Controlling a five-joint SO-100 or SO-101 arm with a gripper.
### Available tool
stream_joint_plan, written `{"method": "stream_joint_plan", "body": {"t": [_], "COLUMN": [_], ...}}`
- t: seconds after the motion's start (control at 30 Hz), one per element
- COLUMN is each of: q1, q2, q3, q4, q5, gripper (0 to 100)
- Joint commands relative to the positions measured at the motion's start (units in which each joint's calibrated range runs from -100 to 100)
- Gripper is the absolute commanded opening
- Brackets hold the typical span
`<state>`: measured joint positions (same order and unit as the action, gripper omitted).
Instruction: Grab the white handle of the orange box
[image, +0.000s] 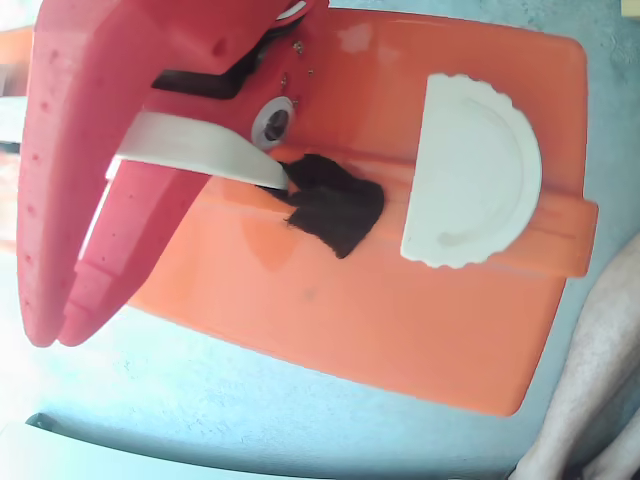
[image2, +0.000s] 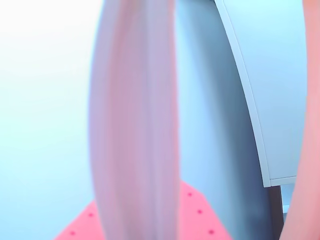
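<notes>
The orange box (image: 400, 310) lies flat and fills most of the fixed view. A white strip handle (image: 190, 148) runs left from a black patch (image: 335, 205) on the lid. My red gripper (image: 55, 335) reaches in from the upper left. Its two fingers meet at their tips, and the strip passes between them nearer their base, so it looks shut around the handle. A white half-round ridged piece (image: 470, 170) sits on the lid to the right, apart from the gripper. In the wrist view a blurred pale strip (image2: 135, 125) stands close to the lens above a red dotted finger (image2: 197, 220).
The box rests on a pale blue-grey floor (image: 200, 400). A person's bare leg (image: 590, 370) is at the lower right of the fixed view. The wrist view shows a white panel edge (image2: 280, 100) at the right.
</notes>
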<state>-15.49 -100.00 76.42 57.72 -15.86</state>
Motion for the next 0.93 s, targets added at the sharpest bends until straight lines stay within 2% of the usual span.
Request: {"method": "stream_joint_plan", "body": {"t": [0.0, 0.9], "q1": [0.5, 0.5], "q2": [0.0, 0.0], "q3": [14.1, 13.4], "q4": [3.4, 3.2], "q5": [-0.3, -0.3], "gripper": [2, 2]}}
